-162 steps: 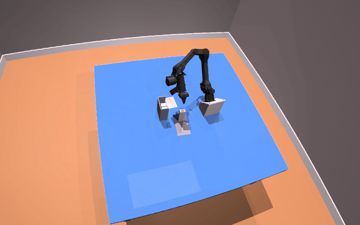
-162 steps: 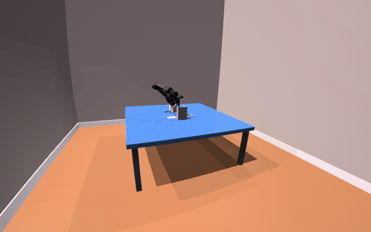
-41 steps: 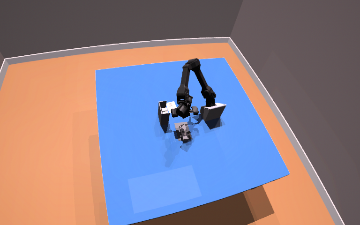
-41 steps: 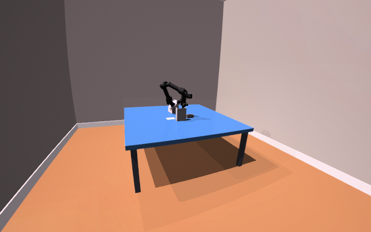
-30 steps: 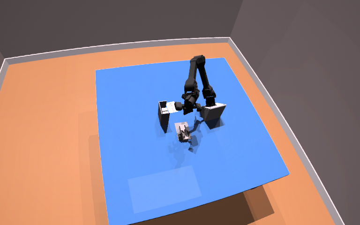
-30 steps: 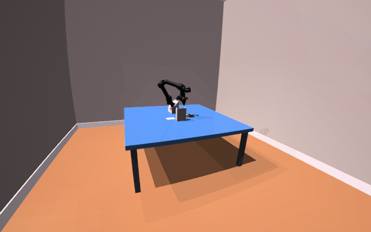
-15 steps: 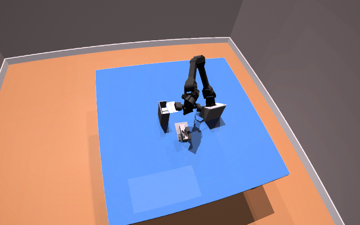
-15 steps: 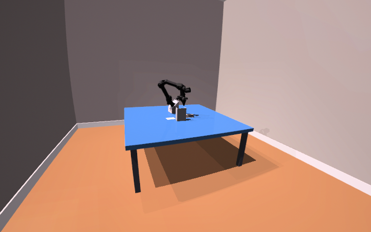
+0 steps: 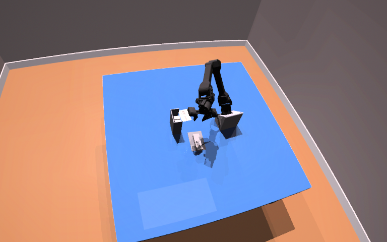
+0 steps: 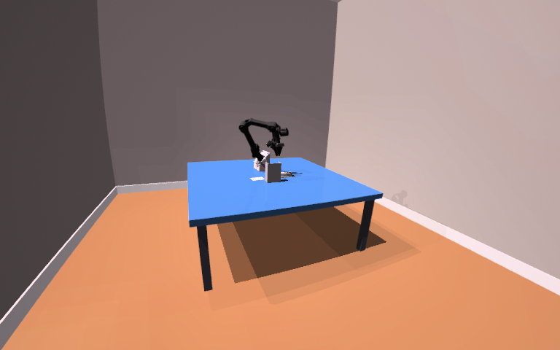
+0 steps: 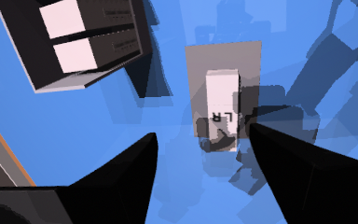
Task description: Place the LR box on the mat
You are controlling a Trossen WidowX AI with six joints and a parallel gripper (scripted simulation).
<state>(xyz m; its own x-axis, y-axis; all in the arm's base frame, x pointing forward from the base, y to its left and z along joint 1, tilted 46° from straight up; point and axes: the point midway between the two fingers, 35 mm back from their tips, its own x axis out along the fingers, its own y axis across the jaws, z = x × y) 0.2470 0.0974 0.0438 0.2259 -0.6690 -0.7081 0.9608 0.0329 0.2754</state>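
- Claw [image 9: 199, 119] [image 10: 278, 154] [image 11: 202, 134] is spread, nothing pinched. Fingertips stand well apart, above the table [image 9: 142, 128] [image 10: 235, 197] [image 11: 107, 159].
- LR box [image 9: 197, 140] [image 10: 285, 173] [image 11: 222, 93]: below the claw, out of its grip. Wrist view has it just past the fingertips, nearer the right-hand finger of that view.
- It lies flat on its long side, print up. "LR" reads upside down in the wrist view.
- Grey mat [image 9: 190, 136] [image 11: 198, 70] is under the box, also below the claw. Most of the box is on it; the end nearest the claw in the wrist view runs past the mat edge.
- Shadows fall over that end of the box and part of the mat.
- Bin [image 9: 176, 128] [image 10: 273, 173] [image 11: 61, 89]: off to one side of the claw, upper left in the wrist view. Dark, upright, open top, apart from the fingers.
- Bin contents: two boxes [image 9: 177, 117] [image 11: 62, 19] [image 11: 76, 56] standing side by side, pale ends up, narrow dark gap between. Rows of small marks show on their dark sides, too small to read.
- White sheet [image 9: 184, 114] [image 10: 257, 179]: next to the bin, on the claw's side of it in the top view. Marks on it are unreadable.
- Arm base [image 9: 230, 121] [image 10: 259, 166]: other side of the claw from the bin in the top view. Arm [image 9: 209, 74] [image 10: 259, 122] goes up from there, bends over, comes down to the claw.
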